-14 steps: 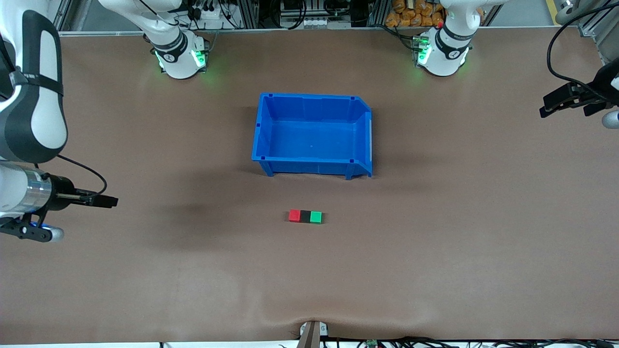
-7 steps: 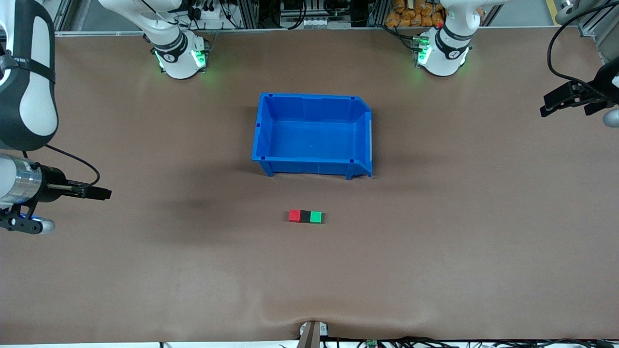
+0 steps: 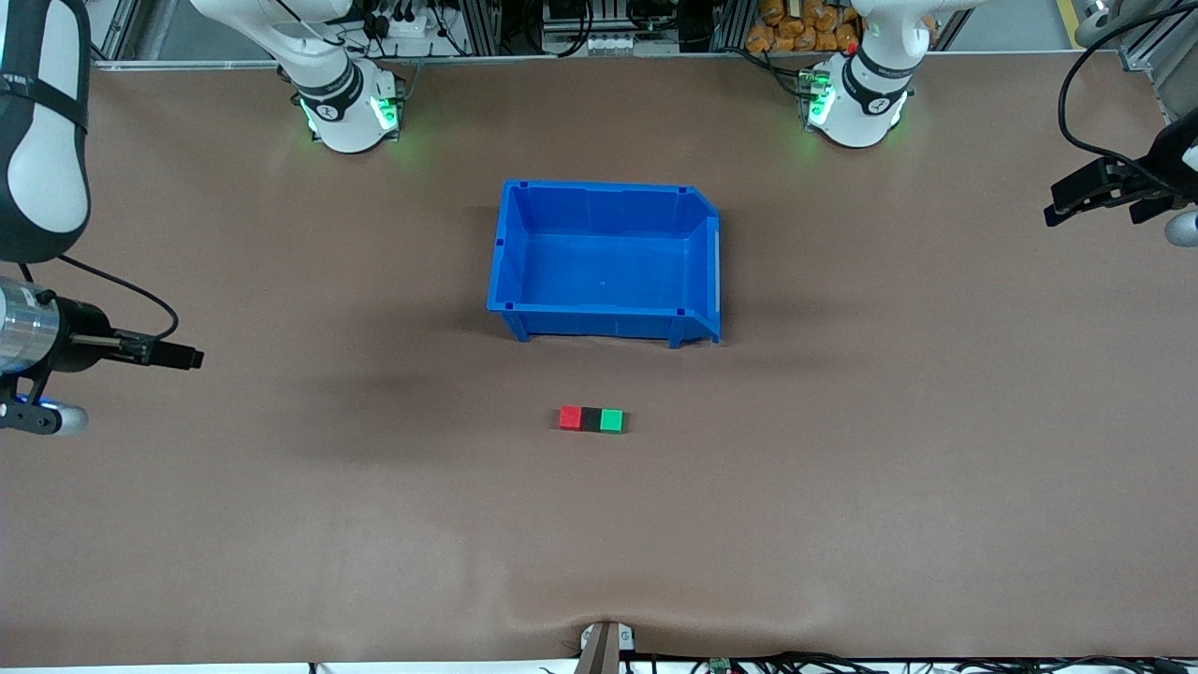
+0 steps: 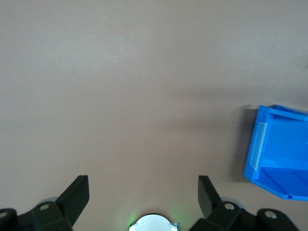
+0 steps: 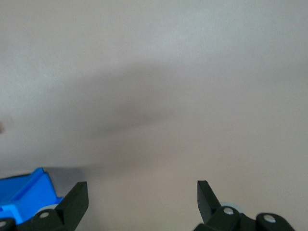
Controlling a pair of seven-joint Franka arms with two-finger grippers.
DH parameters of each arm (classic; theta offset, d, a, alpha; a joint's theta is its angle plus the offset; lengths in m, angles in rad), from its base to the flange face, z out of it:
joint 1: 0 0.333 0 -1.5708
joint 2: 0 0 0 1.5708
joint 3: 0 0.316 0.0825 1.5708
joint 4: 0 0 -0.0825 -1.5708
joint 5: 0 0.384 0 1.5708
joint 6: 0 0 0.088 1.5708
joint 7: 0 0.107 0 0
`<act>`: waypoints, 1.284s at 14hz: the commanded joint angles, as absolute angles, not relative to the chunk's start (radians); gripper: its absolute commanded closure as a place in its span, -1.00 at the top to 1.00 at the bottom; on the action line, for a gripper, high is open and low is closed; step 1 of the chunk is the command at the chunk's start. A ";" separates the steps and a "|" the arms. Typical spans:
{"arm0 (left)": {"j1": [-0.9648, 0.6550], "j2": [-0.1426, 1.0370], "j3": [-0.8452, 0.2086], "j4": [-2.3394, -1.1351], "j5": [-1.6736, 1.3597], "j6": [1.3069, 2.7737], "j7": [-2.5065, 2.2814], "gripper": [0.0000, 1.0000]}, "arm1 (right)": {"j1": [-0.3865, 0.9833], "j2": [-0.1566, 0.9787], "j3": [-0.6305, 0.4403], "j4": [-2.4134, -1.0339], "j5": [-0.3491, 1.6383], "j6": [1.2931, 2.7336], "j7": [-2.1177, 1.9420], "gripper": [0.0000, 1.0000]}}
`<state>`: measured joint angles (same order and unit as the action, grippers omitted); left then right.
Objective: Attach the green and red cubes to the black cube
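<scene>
At the right arm's end of the table (image 3: 842, 524), the right gripper (image 5: 139, 197) is held up over bare surface, well apart from everything else. Its jaws are spread wide and nothing is pinched between them; only brown cloth and a corner of the bin are seen in the right wrist view. The arm is still drawing up and away from the work.

In the middle, the blue bin (image 3: 505, 262) is seen standing empty. Nearer the front camera than the bin, the three cubes are laid in one row on the table: the red cube (image 3: 569, 417) toward the right arm's end, the black cube (image 3: 590, 418) between, the green cube (image 3: 611, 420) toward the left arm's end. Each coloured cube is set touching the black one, so the joining is judged done, though whether they are truly stuck cannot be told.

At the left arm's end, the left gripper (image 4: 143, 195) is held over bare table, jaws spread and empty, the bin's end visible in its wrist view. This arm is judged to be waiting.
</scene>
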<state>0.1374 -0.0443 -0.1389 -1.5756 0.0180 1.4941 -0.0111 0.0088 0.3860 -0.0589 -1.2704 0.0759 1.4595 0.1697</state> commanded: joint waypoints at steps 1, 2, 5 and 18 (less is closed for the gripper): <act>0.147 -0.055 -0.144 -1.580 0.000 1.494 0.002 1.00 | -0.008 0.333 -0.040 -1.302 0.061 1.442 0.161 1.00; 0.147 -0.055 -0.144 -1.582 0.000 1.494 0.000 1.00 | -0.008 0.322 -0.041 -1.302 0.061 1.442 0.161 1.00; 0.146 -0.054 -0.146 -1.580 -0.002 1.494 0.000 1.00 | -0.009 0.305 -0.040 -1.302 0.061 1.431 0.160 1.00; 0.144 -0.048 -0.149 -1.574 -0.005 1.513 -0.005 1.00 | -0.023 0.192 -0.041 -1.305 0.060 1.350 0.064 1.00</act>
<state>0.1356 -0.0416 -0.1437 -1.5782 0.0125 1.5080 -0.0111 -0.0002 0.2383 -0.0595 -1.2733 0.0754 1.3579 0.0832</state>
